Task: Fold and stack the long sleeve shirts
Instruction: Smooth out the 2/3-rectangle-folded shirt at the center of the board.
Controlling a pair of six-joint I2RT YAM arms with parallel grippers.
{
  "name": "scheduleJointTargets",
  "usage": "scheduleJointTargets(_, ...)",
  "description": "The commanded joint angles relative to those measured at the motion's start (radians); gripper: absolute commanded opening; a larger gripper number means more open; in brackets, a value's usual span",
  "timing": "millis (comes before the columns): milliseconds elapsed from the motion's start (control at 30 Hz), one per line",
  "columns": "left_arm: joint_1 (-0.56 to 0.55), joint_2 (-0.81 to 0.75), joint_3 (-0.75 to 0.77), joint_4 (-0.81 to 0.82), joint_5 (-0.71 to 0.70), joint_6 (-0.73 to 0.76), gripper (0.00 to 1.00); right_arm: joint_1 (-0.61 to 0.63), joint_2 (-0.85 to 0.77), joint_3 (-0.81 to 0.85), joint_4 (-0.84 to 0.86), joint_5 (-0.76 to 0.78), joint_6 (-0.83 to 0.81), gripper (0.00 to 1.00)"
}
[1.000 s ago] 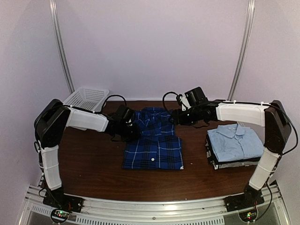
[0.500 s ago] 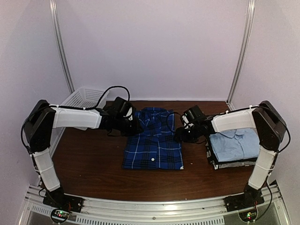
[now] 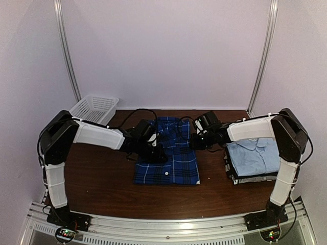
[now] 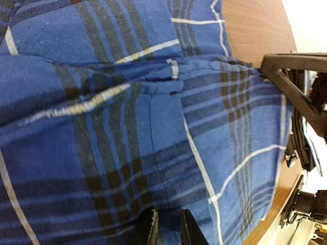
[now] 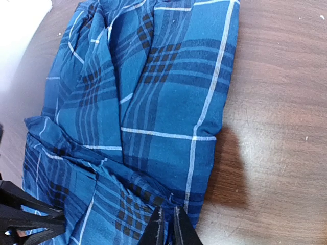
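The plaid shirt (image 3: 168, 155), dark blue and black with thin white lines, lies folded into a rough rectangle on the brown desk (image 3: 102, 178), collar end toward the back wall and one white button showing near its front edge. The left hand (image 3: 155, 151) is down on the shirt's left side, about halfway along its length. Seen from its wrist, its two dark fingertips stand a little apart with none of the plaid cloth pinched between them, so it is not grasping the shirt. The right hand (image 3: 197, 142) is at the shirt's right edge, nearer the collar end. Its wrist view shows the fingertips nearly touching, resting shut on the very border of the cloth where the fold meets the bare wood (no fabric is held between them). To the right of the plaid shirt, set apart from it by a strip of desk, a light blue shirt (image 3: 255, 153) lies folded with its collar up, on top of darker folded shirts (image 3: 245, 177) in one pile. Off to the plaid shirt's back left, well apart from it, a white lattice basket (image 3: 94, 107) stands at the desk's far corner.
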State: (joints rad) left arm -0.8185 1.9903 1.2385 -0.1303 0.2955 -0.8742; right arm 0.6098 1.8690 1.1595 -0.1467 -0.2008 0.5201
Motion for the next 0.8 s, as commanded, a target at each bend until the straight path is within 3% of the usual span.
scheduleJointTargets(0, 0.025, 0.072, 0.059, 0.014, -0.005, 0.003, 0.18, -0.007, 0.035, 0.029, 0.026, 0.031, -0.014, 0.09)
scheduleJointTargets(133, 0.046, 0.108, 0.071, -0.005, -0.011, 0.01, 0.17, -0.012, 0.053, 0.029, 0.006, 0.081, -0.013, 0.19)
scheduleJointTargets(233, 0.052, 0.109, 0.067, -0.01, -0.017, 0.018, 0.17, -0.012, 0.022, 0.027, -0.041, 0.152, -0.024, 0.41)
scheduleJointTargets(367, 0.067, 0.097, 0.063, -0.012, -0.014, 0.023, 0.18, -0.013, -0.044, 0.025, -0.108, 0.228, -0.036, 0.52)
scheduleJointTargets(567, 0.111, 0.02, 0.044, 0.004, -0.034, 0.058, 0.2, 0.036, -0.15, -0.005, -0.143, 0.224, -0.01, 0.58)
scheduleJointTargets(767, 0.218, -0.001, 0.01, 0.017, 0.019, 0.113, 0.2, 0.168, -0.137, 0.017, -0.126, 0.203, 0.037, 0.61)
